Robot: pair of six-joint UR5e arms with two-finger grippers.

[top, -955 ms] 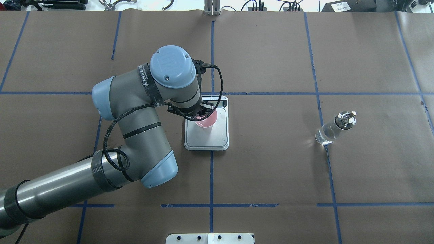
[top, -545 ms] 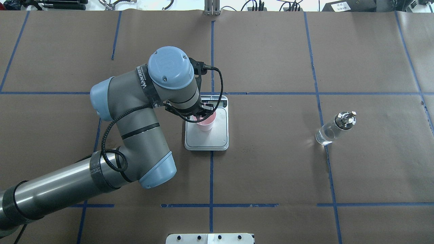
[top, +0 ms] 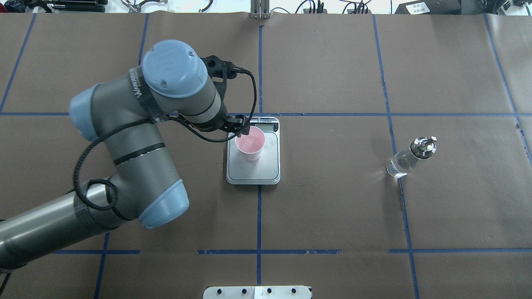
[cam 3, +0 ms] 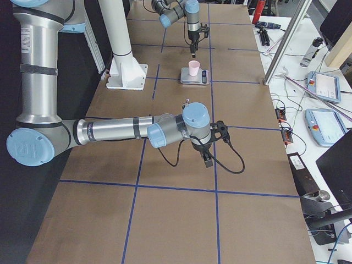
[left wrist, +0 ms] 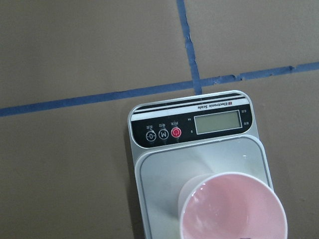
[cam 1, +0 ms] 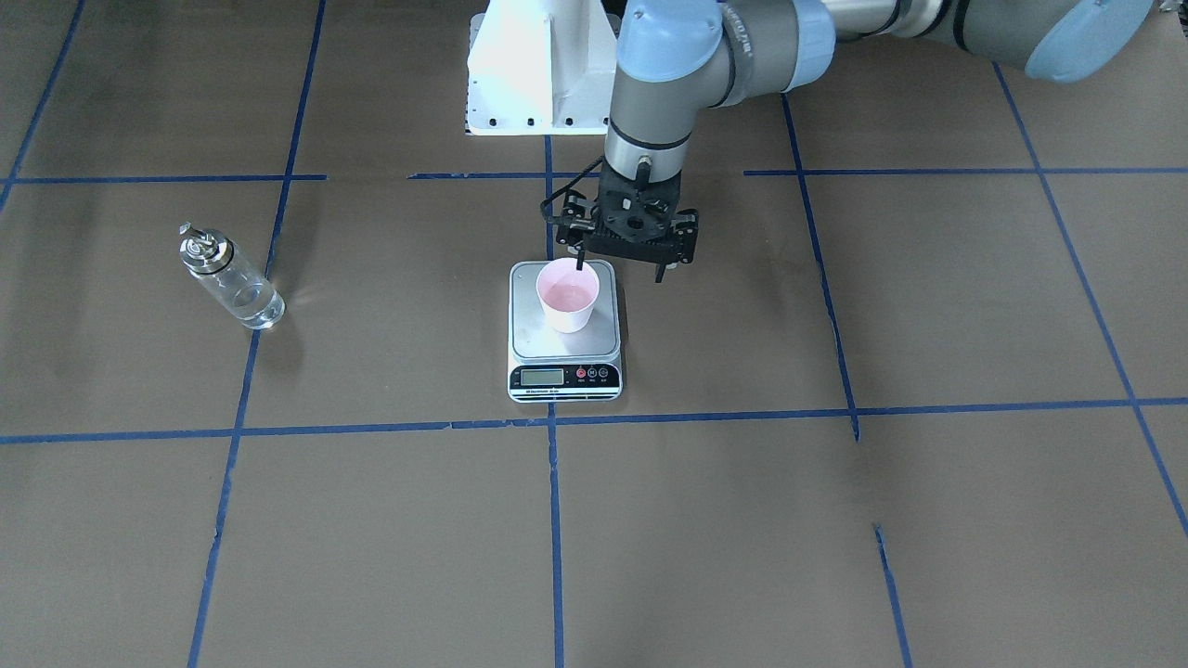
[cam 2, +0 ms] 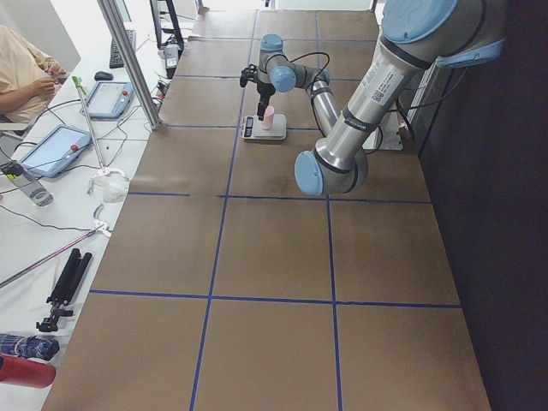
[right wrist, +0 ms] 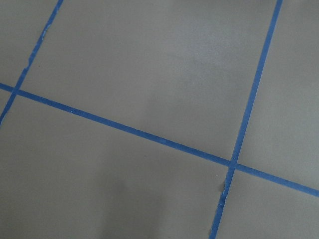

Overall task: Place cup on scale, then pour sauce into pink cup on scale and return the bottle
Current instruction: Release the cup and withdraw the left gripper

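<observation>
At the table's middle, the cup (cam 1: 567,297) is set on the scale (cam 1: 525,340); the left gripper (cam 1: 619,265) is held open, empty; pouring from the bottle (cam 1: 241,286) is left undone.

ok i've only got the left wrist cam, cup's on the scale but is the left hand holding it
observer: No. The left hand is open and clear of the cup, which stands free on the scale.
operator: and the thing i pour from
observer: The bottle stands on the table, to the robot's right of the scale, nothing touching it.
operator: and the other arm
observer: The right hand shows only in the right side view, over bare table; open or shut, I cannot tell.
</observation>
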